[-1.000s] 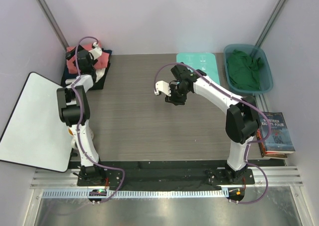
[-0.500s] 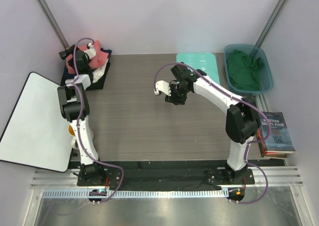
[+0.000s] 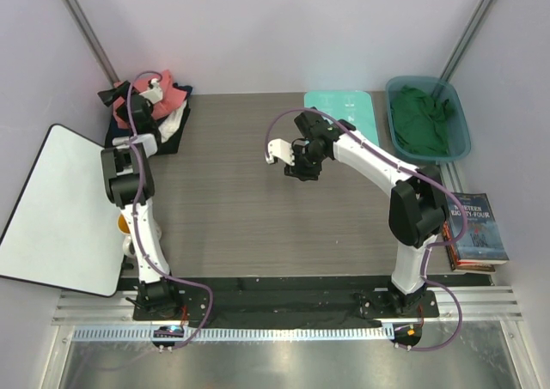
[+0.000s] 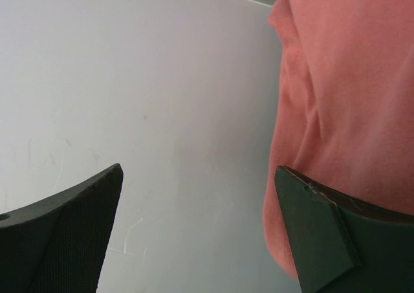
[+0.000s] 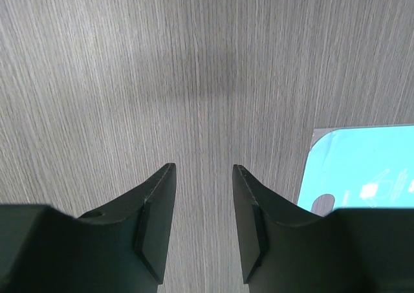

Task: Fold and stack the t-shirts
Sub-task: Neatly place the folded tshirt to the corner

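A coral-red t-shirt [image 3: 174, 100] lies bunched on top of a white shirt [image 3: 176, 124] and a navy blue one [image 3: 166, 142] at the table's back left corner. My left gripper [image 3: 117, 94] is open at the pile's left edge, facing the wall. In the left wrist view [image 4: 198, 170] the coral-red shirt [image 4: 343, 99] hangs against the right finger [image 4: 317, 235], with only wall between the jaws. A dark green t-shirt [image 3: 421, 118] fills the teal bin [image 3: 461, 145]. My right gripper [image 3: 301, 171] hovers open and empty over bare table, also seen in the right wrist view [image 5: 204, 167].
A mint-green board [image 3: 344, 110] with a handle slot lies at the back, between the right gripper and the bin; its corner shows in the right wrist view [image 5: 369, 170]. A white panel [image 3: 60, 204] lies off the table's left. Books [image 3: 477, 230] are stacked at the right.
My left gripper has swung from over the shirt pile to its left edge, toward the wall. The right arm has not moved.
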Available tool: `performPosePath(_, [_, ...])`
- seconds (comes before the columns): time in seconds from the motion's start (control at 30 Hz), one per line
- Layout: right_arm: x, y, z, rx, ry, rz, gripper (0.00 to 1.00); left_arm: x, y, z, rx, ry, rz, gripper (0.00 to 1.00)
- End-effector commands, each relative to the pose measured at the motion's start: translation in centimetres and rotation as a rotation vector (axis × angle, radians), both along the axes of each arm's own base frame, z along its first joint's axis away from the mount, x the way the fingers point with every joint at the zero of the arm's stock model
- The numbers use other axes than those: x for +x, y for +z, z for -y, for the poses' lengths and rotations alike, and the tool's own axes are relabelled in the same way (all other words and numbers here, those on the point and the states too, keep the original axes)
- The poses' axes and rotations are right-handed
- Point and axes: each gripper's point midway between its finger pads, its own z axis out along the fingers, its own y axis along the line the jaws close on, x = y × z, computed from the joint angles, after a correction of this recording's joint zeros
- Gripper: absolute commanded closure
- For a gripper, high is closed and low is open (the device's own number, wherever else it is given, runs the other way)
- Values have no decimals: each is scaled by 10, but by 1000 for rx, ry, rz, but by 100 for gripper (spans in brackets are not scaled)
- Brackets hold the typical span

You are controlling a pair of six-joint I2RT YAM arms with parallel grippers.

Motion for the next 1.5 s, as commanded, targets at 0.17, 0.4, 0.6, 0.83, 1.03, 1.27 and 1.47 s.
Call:
performPosePath(0.17, [3,9,-5,9,4,23,54,17,33,30,-6,-277,110,0])
performPosePath(0.4, [-1,6,2,-28,14,16,55,45,31,44,-19,-403,87,0])
performPosePath(0.6, [1,5,5,-59,12,5,54,74,38,40,-47,-442,118,0])
performPosePath(0.83, [11,12,3,-64,-5,20,54,94,20,19,-30,-403,71,0])
performPosePath(1.03, [15,11,0,-66,-10,18,54,83,10,2,4,-348,59,0])
performPosePath(1.27, [25,12,-11,-54,-9,23,54,72,-6,-25,11,-286,28,0])
performPosePath(1.47, [28,7,-16,-51,-7,12,54,64,-8,-50,13,-223,23,0])
